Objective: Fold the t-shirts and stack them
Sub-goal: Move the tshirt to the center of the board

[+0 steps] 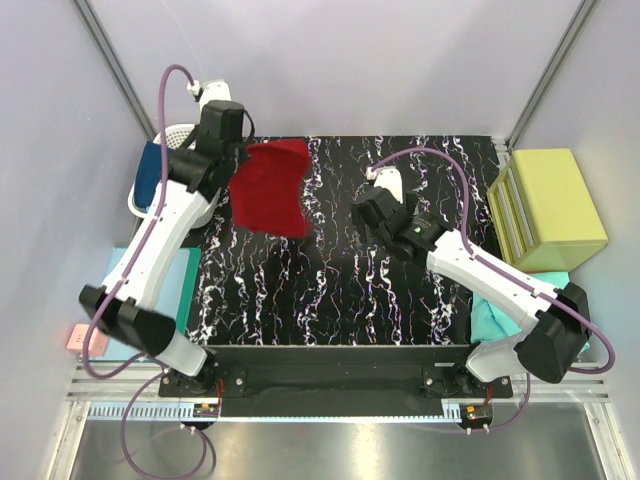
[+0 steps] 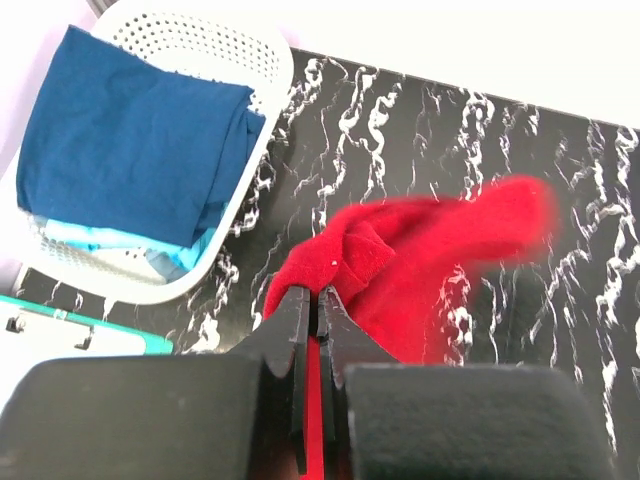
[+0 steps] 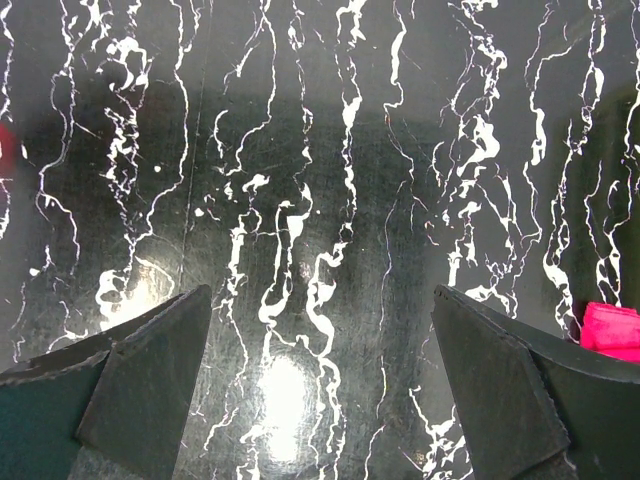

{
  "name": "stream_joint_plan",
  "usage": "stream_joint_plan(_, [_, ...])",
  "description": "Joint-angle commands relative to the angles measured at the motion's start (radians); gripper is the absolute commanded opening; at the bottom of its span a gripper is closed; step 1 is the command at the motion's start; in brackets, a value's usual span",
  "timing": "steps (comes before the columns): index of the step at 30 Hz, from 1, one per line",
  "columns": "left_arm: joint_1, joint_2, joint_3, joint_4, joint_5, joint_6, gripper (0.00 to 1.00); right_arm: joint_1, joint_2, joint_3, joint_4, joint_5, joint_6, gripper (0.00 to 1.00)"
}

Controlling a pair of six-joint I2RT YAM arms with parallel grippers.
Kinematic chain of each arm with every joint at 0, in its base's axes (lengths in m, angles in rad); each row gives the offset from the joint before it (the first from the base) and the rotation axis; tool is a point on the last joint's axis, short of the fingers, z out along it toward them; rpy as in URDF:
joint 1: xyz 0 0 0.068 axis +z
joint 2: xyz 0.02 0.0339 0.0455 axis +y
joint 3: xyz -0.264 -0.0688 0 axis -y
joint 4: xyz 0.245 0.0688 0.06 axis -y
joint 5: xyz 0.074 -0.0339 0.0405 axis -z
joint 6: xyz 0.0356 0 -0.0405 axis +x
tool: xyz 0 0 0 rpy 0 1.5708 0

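Pinching a bunched edge of the red shirt (image 2: 430, 255), the left claw (image 2: 318, 296) is clamped tight; the cloth hangs over the far-left corner of the mat (image 1: 340, 290), beside the basket (image 2: 272, 72) holding a blue shirt (image 2: 130, 140). The right claw (image 3: 320, 295) gapes wide, empty, over bare mat.

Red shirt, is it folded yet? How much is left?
Not yet. No folded stack shows on the mat. The left gripper is pinching the red shirt, which hangs unfolded; the right gripper is open. The blue shirt sits in the basket, so nearly everything is left.
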Motion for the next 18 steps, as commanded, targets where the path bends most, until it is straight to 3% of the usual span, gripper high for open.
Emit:
stream_joint_plan(1, [-0.045,-0.093,-0.128,-0.005,-0.034,-0.023,0.0,-0.002,-0.007,0.05,0.034,-0.006,0.025,1.0])
stream_joint_plan(11, [-0.216,-0.147,-0.487,-0.005,0.005,-0.146,0.0,-0.002,0.019,0.056,0.037,-0.012,0.042,1.0])
stream_joint_plan(18, [-0.289,-0.105,-0.544,-0.005,0.002,-0.193,0.0,-0.004,0.039,0.054,0.031,-0.055,0.082,1.0])
